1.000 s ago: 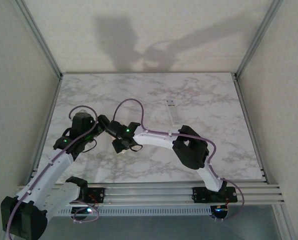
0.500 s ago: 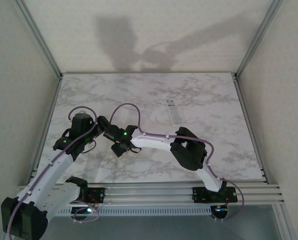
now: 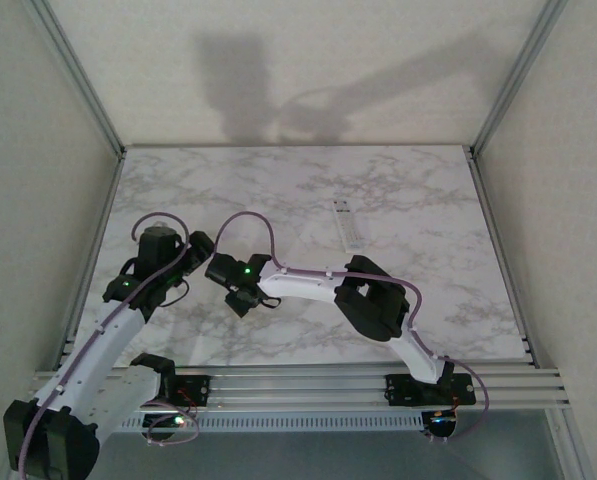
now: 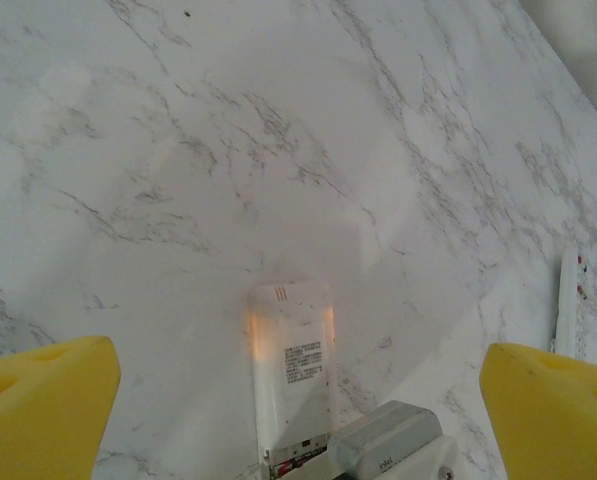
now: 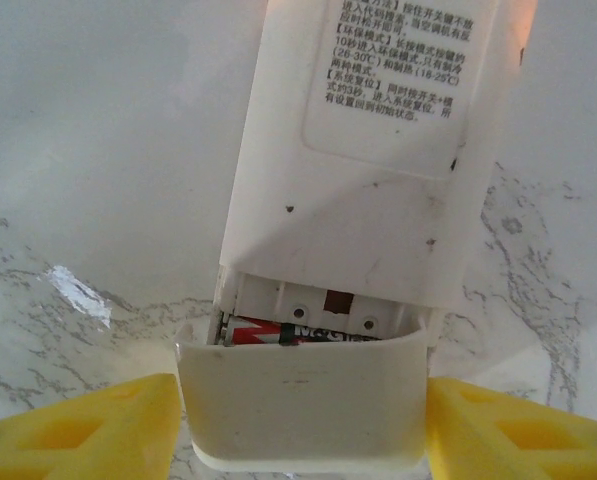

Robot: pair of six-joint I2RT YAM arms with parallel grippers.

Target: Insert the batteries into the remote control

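Observation:
The white remote control (image 5: 368, 150) lies back-up on the marble table, also seen in the left wrist view (image 4: 291, 370). Its battery compartment stands partly uncovered, and one of the batteries (image 5: 278, 332), red and dark, lies inside. My right gripper (image 5: 303, 410) is shut on the white battery cover (image 5: 303, 400), with a yellow finger against each side, right at the compartment's mouth. My left gripper (image 4: 298, 385) hangs open wide above the remote's other end, touching nothing. From above, both grippers (image 3: 193, 247) (image 3: 225, 272) meet at the table's left.
A second, slim white remote (image 3: 345, 222) lies right of centre, visible too at the left wrist view's right edge (image 4: 570, 310). The right arm's elbow (image 3: 373, 305) reaches across the near middle. Metal frame posts (image 3: 98, 110) border the table.
The right wrist has slid a little to the left and toward the near edge. The left arm has shifted slightly left.

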